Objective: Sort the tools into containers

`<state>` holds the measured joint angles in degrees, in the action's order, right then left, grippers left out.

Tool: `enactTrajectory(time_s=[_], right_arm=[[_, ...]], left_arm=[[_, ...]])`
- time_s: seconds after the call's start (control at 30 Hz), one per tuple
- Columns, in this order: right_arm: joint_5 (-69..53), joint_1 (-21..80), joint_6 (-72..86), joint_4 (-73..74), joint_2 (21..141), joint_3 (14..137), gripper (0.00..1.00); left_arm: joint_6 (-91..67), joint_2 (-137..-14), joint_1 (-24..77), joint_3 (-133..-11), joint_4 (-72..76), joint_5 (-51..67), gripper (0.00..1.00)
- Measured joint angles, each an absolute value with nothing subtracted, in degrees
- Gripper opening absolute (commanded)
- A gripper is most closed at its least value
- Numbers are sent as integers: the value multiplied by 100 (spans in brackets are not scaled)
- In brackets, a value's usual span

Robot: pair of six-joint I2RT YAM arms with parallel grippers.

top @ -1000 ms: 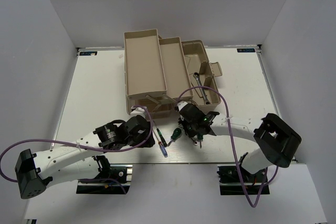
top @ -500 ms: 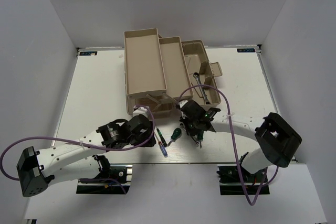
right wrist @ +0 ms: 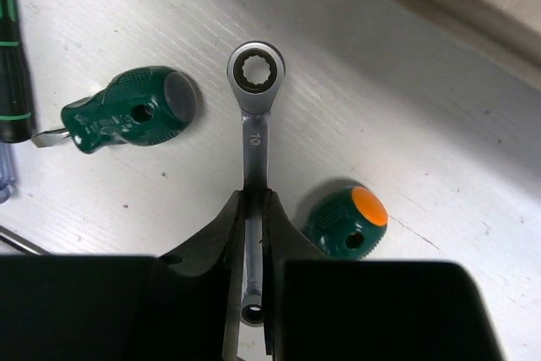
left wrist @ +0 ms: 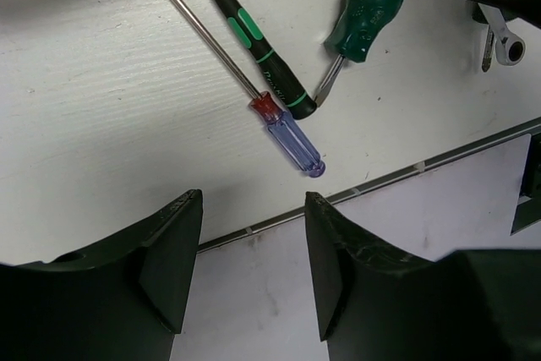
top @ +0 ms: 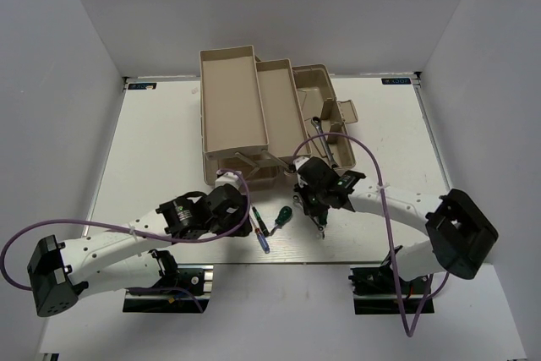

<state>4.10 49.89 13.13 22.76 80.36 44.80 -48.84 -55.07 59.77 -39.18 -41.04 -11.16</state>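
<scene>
A small silver ring-ended wrench is being pinched by its shank in the right gripper, between a stubby green-handled screwdriver and another with an orange cap. A thin blue-handled screwdriver and a black-and-green one are being left lying side by side. A longer silver wrench is being housed in the beige plastic toolbox base.
</scene>
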Motion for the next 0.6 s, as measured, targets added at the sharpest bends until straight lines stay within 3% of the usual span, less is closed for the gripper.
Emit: enactTrajectory(time_s=[0.27, 0.6], right_arm=[[366, 4928, 1297, 2604, 7544, 4740, 0], [276, 4762, 864, 3385, 6016, 4831, 0]], left_arm=[[-4609, -5686, 5977, -4012, -3913, -980, 62], [-3516, -7011, 6114, -4683, -3186, -373, 62]])
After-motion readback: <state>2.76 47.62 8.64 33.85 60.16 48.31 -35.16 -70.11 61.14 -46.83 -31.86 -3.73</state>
